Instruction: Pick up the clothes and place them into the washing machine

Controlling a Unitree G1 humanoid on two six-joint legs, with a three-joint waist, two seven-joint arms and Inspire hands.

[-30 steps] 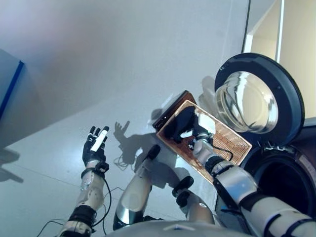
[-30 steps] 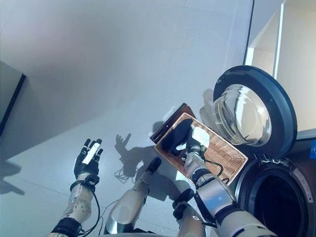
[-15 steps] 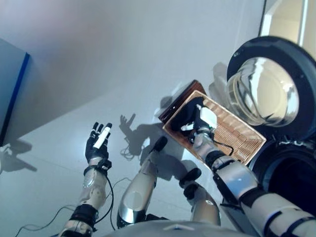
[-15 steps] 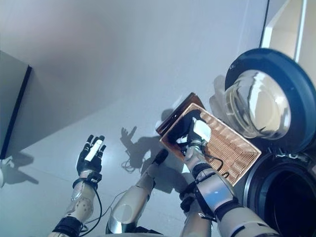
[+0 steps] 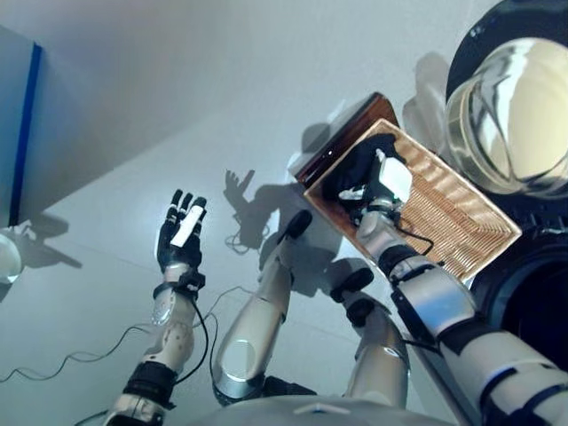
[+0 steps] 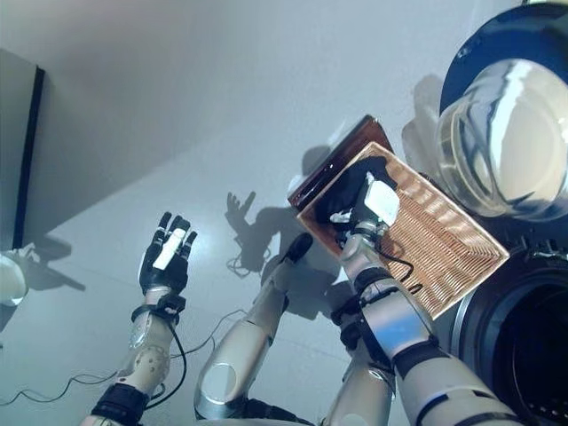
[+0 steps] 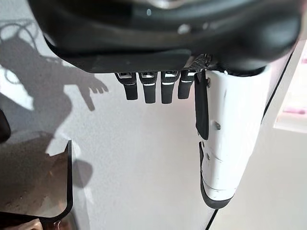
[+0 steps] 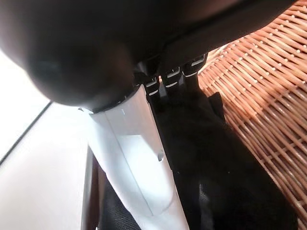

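A black cloth (image 5: 353, 169) lies at the far left end of the shallow wicker basket (image 5: 461, 222), which rests on a low dark brown box (image 5: 342, 142) beside the washing machine. My right hand (image 5: 383, 182) rests on the cloth inside the basket, its white thumb cover on top. In the right wrist view the cloth (image 8: 216, 167) lies dark just past the hand, with wicker (image 8: 259, 86) beside it. My left hand (image 5: 180, 232) is held up over the floor at the left, open and empty, fingers (image 7: 153, 88) straight.
The washing machine's round glass door (image 5: 510, 115) stands open behind the basket. The dark drum opening (image 5: 532, 302) is at the lower right. A blue-edged panel (image 5: 31, 115) stands at the far left. The floor is light grey.
The whole picture has shifted, so the camera has moved. My right hand stays on the black cloth in the basket. My left hand stays raised and open.
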